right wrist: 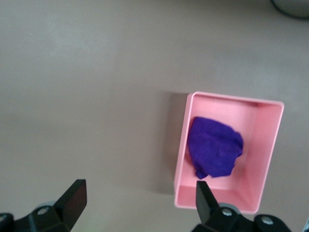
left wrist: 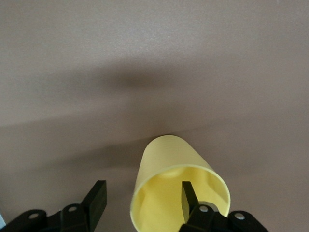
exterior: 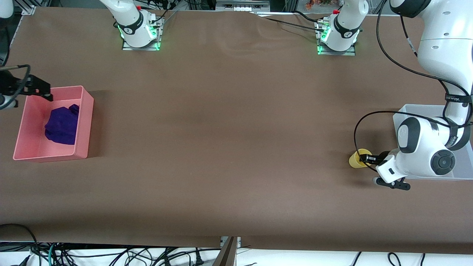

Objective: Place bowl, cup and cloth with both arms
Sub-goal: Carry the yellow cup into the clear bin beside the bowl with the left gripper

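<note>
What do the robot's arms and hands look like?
Both arms are smooth white tubes with black joint rings. The left arm has a round black cap on its wrist and black cables looping around it. Green lights glow at both bases. The left hand and right hand are black with two flat fingers.

One small yellow tapered cup (exterior: pixel 357 158), one rumpled deep purple fabric cloth (exterior: pixel 61 125), one pink plastic rectangular bin (exterior: pixel 83 122), one clear plastic bin (exterior: pixel 406 109), and two white jointed robot arms in play.
</note>
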`<action>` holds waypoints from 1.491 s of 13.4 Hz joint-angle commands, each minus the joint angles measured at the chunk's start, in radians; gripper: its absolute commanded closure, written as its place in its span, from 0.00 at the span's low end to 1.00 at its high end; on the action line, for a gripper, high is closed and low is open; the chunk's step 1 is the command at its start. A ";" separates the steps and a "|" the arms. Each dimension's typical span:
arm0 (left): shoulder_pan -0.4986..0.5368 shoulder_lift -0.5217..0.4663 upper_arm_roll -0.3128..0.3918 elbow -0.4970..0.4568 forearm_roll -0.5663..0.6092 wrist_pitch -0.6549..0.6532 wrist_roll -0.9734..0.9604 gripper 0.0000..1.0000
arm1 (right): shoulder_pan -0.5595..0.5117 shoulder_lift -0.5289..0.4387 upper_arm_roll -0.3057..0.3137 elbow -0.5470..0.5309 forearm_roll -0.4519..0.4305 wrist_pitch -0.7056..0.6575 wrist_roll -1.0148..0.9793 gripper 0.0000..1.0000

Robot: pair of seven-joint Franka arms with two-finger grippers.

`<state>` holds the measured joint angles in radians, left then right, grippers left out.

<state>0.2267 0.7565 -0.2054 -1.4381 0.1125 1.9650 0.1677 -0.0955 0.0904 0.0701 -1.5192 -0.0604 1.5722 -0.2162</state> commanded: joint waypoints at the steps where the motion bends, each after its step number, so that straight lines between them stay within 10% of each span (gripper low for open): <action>1: 0.003 -0.019 0.001 -0.016 -0.010 -0.001 0.018 0.95 | -0.009 -0.040 0.004 -0.006 0.007 -0.026 0.037 0.00; 7: 0.011 -0.040 0.001 -0.007 -0.017 -0.032 0.024 1.00 | -0.009 -0.040 0.002 -0.007 0.011 -0.050 0.186 0.00; 13: 0.082 -0.204 0.024 0.059 0.025 -0.348 0.168 1.00 | -0.006 -0.032 -0.004 -0.004 0.042 -0.063 0.178 0.00; 20: 0.356 -0.135 0.046 -0.008 0.125 -0.157 0.617 1.00 | 0.046 -0.037 -0.059 -0.003 0.040 -0.070 0.173 0.00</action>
<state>0.5299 0.5848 -0.1447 -1.4218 0.2203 1.7384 0.7029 -0.0781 0.0636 0.0467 -1.5222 -0.0342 1.5157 -0.0227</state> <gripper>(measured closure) 0.969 0.000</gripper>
